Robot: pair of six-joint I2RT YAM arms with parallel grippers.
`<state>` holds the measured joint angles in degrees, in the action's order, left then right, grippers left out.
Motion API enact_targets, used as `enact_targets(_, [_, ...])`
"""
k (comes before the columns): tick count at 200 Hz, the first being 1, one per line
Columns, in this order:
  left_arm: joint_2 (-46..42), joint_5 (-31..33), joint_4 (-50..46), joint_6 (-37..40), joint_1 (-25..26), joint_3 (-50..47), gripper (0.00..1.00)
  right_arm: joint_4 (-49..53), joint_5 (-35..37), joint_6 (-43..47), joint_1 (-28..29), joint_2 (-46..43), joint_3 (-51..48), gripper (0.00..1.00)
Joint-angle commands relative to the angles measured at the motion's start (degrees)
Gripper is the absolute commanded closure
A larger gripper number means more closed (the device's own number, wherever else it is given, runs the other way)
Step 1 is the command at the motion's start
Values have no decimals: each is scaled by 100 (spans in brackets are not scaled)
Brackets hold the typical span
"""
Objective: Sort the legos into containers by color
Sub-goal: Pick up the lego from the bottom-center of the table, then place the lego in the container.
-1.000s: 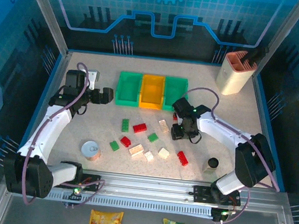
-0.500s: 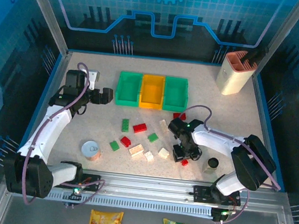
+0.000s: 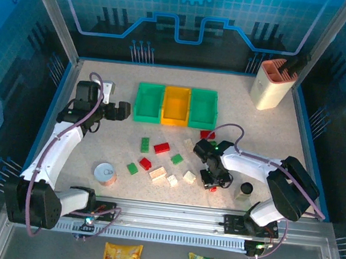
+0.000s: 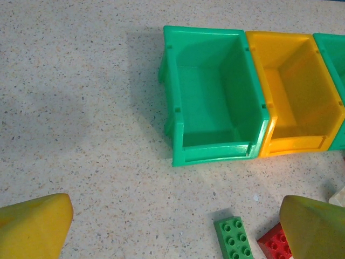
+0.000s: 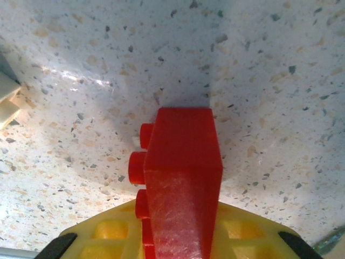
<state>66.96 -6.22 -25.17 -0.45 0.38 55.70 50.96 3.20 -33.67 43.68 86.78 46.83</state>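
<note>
2 arms, same build! The left arm and right arm both wear white link shells between chunky black joint housings. A pale lilac cable loops off each one, and tiny green lights glow at the bases. Close up, the left gripper has rounded, translucent yellow fingers. The right gripper has yellow fingers too, with squarish recesses and black corners.

Speckled beige tabletop, edged in a blue rim. Backed at 12 o'clock by a translucent blue panel printed with grid and circuit-like lines. Framed at 10 and 2 o'clock by slanting aluminium posts. Bounded at 6 o'clock by a slotted metal rail. Lit evenly, soft shadows.
</note>
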Motion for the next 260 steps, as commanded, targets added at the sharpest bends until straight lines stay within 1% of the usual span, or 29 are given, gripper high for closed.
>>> enact_targets(1, [26,70,77,146,-38,-92,2,128,93,-63,104,-96,138,79])
enact_targets(26, [-28,50,142,152,-38,-138,3,220,102,16,47,-198,326,81])
enact_targets(48, [-68,51,143,144,-38,-147,3,298,108,134,-103,-290,810,81])
enact_targets(71, [-100,42,140,152,-38,-156,2,331,63,360,-417,-214,1319,81])
enact_targets(96, [-104,23,127,152,-38,-147,2,373,68,537,-832,104,2029,81])
enact_targets(125, [-145,33,120,143,-38,-156,2,319,-38,746,-1325,761,2948,81])
enact_targets(166, [-143,11,137,124,-38,-156,2,327,-116,1010,-1784,1917,4417,82])
enact_targets(198, [-113,-1,108,66,-38,-122,2,540,-22,1143,-2015,2846,5544,82])
enact_targets(217, [-53,-15,46,24,-38,-80,3,585,49,1173,-2133,3300,6035,83])
enact_targets(260, [-5,-133,45,-43,-38,-48,3,755,-82,1279,-2311,4181,6970,83])
